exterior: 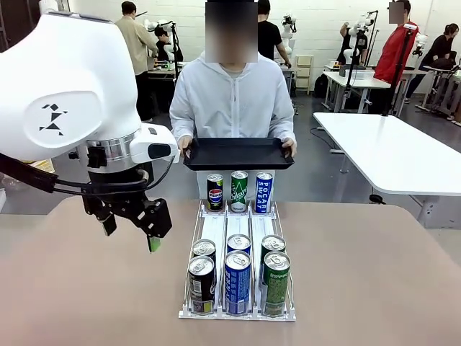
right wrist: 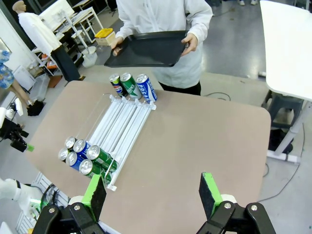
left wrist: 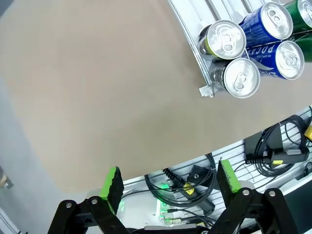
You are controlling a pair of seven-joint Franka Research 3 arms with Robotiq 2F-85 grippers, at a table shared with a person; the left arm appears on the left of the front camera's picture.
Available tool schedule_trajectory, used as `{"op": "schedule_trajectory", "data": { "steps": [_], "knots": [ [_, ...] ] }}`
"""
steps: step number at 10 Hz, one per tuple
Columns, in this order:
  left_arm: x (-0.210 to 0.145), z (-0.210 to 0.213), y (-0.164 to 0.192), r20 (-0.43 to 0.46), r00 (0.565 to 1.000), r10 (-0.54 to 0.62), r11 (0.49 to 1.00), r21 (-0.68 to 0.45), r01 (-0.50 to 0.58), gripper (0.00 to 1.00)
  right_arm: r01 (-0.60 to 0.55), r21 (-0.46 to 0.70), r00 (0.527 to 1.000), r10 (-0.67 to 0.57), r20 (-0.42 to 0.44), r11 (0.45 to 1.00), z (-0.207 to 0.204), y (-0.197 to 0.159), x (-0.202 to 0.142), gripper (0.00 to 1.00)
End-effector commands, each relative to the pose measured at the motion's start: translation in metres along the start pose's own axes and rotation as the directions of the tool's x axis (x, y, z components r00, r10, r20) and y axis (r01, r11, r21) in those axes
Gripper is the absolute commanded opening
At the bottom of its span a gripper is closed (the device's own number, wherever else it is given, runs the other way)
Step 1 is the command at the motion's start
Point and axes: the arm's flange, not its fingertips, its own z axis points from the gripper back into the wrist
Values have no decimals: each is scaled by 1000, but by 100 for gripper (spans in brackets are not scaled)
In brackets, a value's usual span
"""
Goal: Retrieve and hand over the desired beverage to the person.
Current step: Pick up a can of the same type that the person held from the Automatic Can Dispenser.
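The left gripper hangs open and empty over the tan table, just left of a white rack. The right gripper, also open, hovers above the table's near edge. Six cans stand at the rack's near end. At its far end are a Pepsi can, a green can and a Pocari Sweat can. Beyond them the person holds a black tray. White tables stand on the grey floor.

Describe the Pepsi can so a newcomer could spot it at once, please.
Find the white rack mid-table. Three cans stand at its far end, below the person's black tray. The Pepsi can is the leftmost, dark with a red-and-blue logo, beside green and blue neighbours.
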Motion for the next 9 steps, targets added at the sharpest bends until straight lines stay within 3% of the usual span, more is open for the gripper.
{"op": "schedule_trajectory", "data": {
  "steps": [1, 7, 8, 9],
  "knots": [
    [-8, 4, 3, 23, 999, -27, 999, 19, 27, 100, 1, 14, 1000, -1, 0, 1000, -2, -1, 0, 100],
    [-8, 4, 3, 23, 999, -27, 999, 19, 27, 100, 1, 14, 1000, -1, 0, 1000, -2, -1, 0, 100],
    [-5, 5, 0, 14, 1000, -15, 1000, 2, 15, 100, 1, 14, 1000, -1, 0, 1000, -2, -1, 0, 100],
    [2, -3, -18, 14, 998, 68, 998, 12, -68, 100, 1, 14, 1000, -1, 0, 1000, -2, -1, 0, 100]
  ]
}}
